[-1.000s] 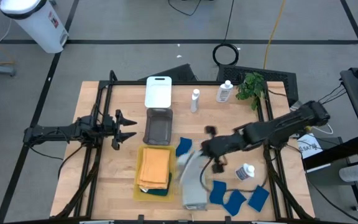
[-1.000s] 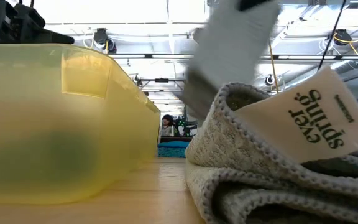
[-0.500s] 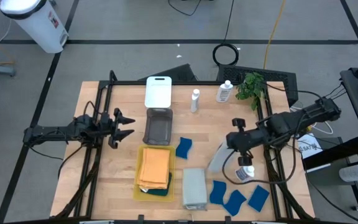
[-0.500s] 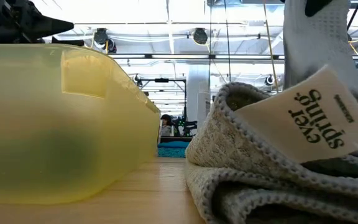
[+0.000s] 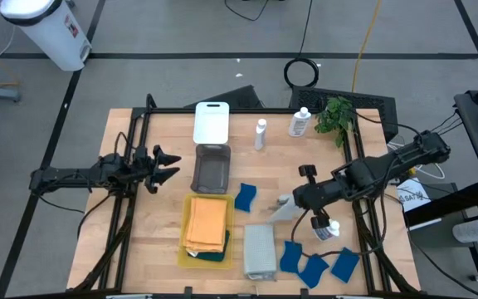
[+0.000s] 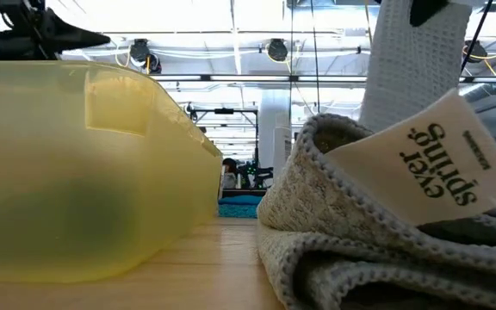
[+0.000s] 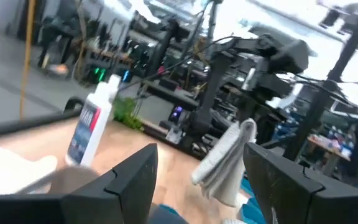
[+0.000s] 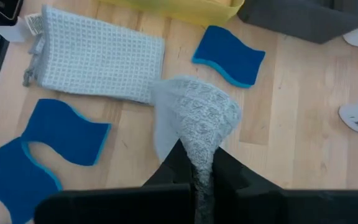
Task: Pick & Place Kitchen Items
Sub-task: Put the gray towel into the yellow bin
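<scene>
My right gripper [image 5: 295,199] is shut on a pale grey waffle cloth [image 5: 283,209] above the table's right middle; the cloth also shows in the low view [image 6: 412,60]. A second pale grey cloth [image 5: 260,252] lies folded flat on the table near the front edge. The orange cloth [image 5: 207,223] lies on the dark teal cloth [image 5: 212,257] in the yellow tray [image 5: 182,241]. Several blue sponges [image 5: 314,266] lie at the front right, one [image 5: 246,196] by the tray. One white bottle [image 5: 329,228] lies under my right arm; two [image 5: 260,133] stand at the back. My left gripper [image 5: 166,164] is open and empty at the left. My right gripper pinches a bunched upper part of the cloth [image 8: 197,146] between its two fingers, which point down at the table. The cloth hangs below the fingers in loose folds, clear of the table; how many layers are in the pinch I cannot tell.
A grey tray [image 5: 212,168] and a white tray [image 5: 211,122] stand behind the yellow one. A green plant [image 5: 334,115] is at the back right corner. Bare wood shows between the single sponge and the hanging cloth.
My right gripper has carried the grey cloth away from beside the folded cloth toward the table's right edge, then come back a little toward the left. The cloth has gone from swinging out sideways to hanging below the fingers.
</scene>
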